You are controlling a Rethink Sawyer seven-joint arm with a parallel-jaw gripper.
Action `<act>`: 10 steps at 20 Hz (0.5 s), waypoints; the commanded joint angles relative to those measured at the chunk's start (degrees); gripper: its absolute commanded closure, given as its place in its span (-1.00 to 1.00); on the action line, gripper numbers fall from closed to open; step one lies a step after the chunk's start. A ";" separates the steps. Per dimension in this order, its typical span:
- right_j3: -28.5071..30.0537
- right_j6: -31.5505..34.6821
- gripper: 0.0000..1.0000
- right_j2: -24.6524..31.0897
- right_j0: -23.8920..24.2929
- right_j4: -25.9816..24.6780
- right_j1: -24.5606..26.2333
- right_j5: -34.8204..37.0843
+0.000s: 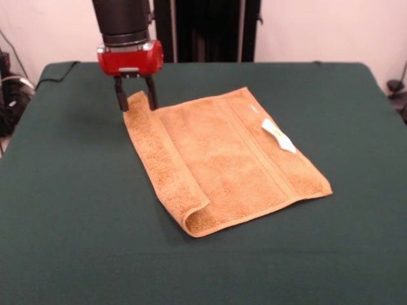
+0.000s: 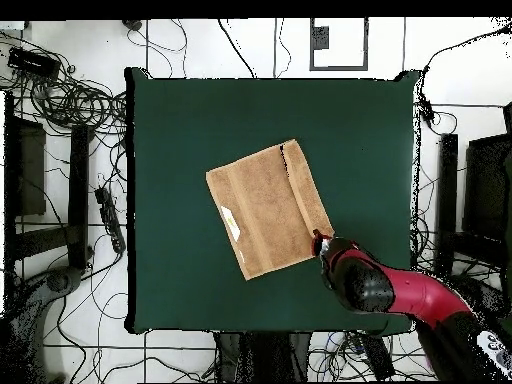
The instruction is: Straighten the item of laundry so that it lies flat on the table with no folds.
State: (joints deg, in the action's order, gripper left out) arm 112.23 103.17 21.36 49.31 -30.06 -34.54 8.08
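The golden-orange towel (image 1: 222, 159) lies on the dark green table (image 1: 76, 222), near its middle. One long edge is folded over as a strip (image 1: 159, 168) on top of the rest. A white tag (image 1: 278, 135) lies by the woven band on the opposite side. My gripper (image 1: 136, 101) stands at the far corner of the folded strip, jaws apart, one finger on each side of the slightly raised corner. In the overhead view the towel (image 2: 265, 205) sits mid-table on the green cloth (image 2: 180, 130), with the gripper (image 2: 320, 240) at its lower right corner.
Green cloth surrounds the towel on all sides. Cables and stands (image 2: 60, 100) lie on the floor around the table. The arm (image 2: 400, 295) reaches in over the table's near right edge in the overhead view.
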 commanded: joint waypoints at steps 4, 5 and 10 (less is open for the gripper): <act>0.22 8.30 -1.00 -2.89 -10.37 0.48 -1.79 -2.02; 1.24 10.77 -1.00 -4.73 -12.47 1.39 -1.98 -3.71; 2.60 14.88 -1.00 -8.84 -18.09 4.62 -1.21 -8.23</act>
State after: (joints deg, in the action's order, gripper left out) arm 112.38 103.17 16.49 39.14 -29.37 -36.58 5.99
